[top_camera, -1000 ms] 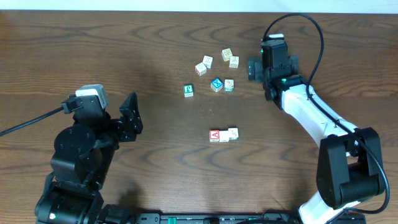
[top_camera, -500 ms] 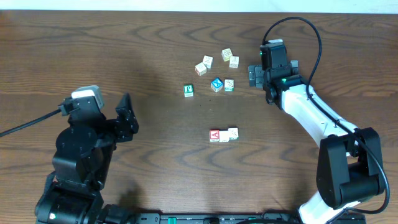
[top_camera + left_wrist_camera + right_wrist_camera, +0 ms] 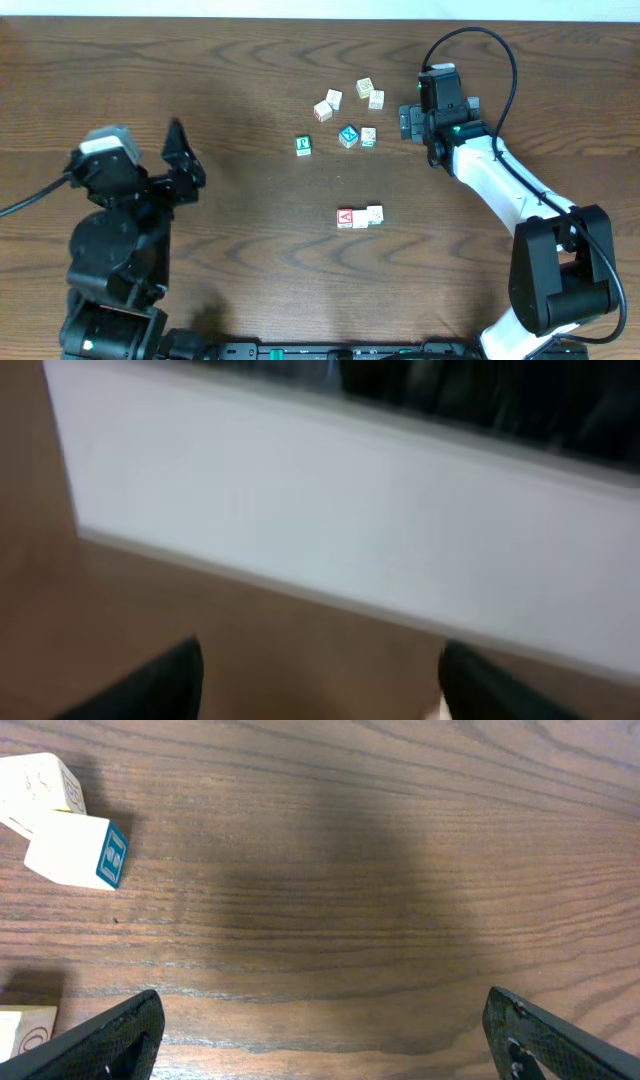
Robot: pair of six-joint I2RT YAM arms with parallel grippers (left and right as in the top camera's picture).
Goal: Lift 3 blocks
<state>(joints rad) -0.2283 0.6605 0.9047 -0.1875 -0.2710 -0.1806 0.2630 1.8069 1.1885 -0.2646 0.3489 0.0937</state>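
The left gripper sits at the left of the overhead frame above bare table, well apart from every cube. Its jaws are spread wide and nothing lies between them. Its wrist view is blurred, showing only two dark fingertips far apart at the bottom edge, with brown tabletop and a white wall beyond.

The right gripper is at the upper right, near the scattered cubes but touching none. In its wrist view the gripper is fully released, its tips at the two lower corners with only wood grain between them. A pale cube with a blue side lies off to the upper left.

The three blocks rest on the table just below centre in a short row, touching side to side: a red-faced block at the left and two pale ones to its right. Neither gripper is near them. Higher up lie a green-faced cube, a blue-faced cube and several pale cubes.
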